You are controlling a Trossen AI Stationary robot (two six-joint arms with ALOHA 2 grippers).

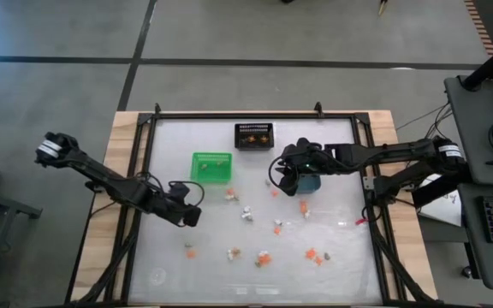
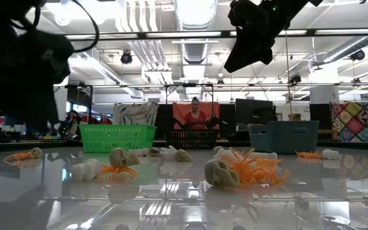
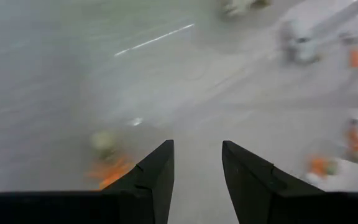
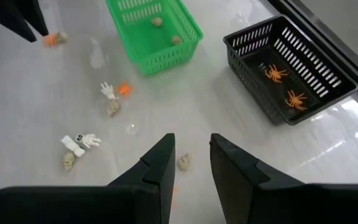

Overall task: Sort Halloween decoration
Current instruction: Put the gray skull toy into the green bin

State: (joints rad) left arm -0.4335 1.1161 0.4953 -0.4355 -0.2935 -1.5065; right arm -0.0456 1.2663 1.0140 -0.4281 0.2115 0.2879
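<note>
The Halloween decoration (image 1: 264, 257) is a scatter of tiny trinkets, orange, white and tan, spread over the middle and near part of the table (image 1: 341, 274). In the low view they read as small tan skulls, white bony pieces and orange leggy spiders (image 2: 255, 167). Two orange spiders lie in the black mesh bin (image 4: 291, 68) at the far edge, and two small tan pieces lie in the green bin (image 4: 157, 31) just beside it. A blue-grey bin (image 2: 283, 136) stands to the right of those, under the right arm.

The left pincer (image 1: 188, 216) hangs above the table's left part, its two fingers parted with nothing between them, a tan and orange trinket (image 3: 107, 158) below and beside it. The right pincer (image 1: 282, 177) is raised near the blue-grey bin, fingers a little apart and empty, a tan skull (image 4: 183, 162) on the table beneath.

The table top is pale, glossy and reflective, framed by dark rails on a wooden base. Beyond it the low view shows a workshop with ceiling ducts, desks, a patchwork quilt (image 2: 361, 121), and a person (image 2: 195, 115) seated far back.
</note>
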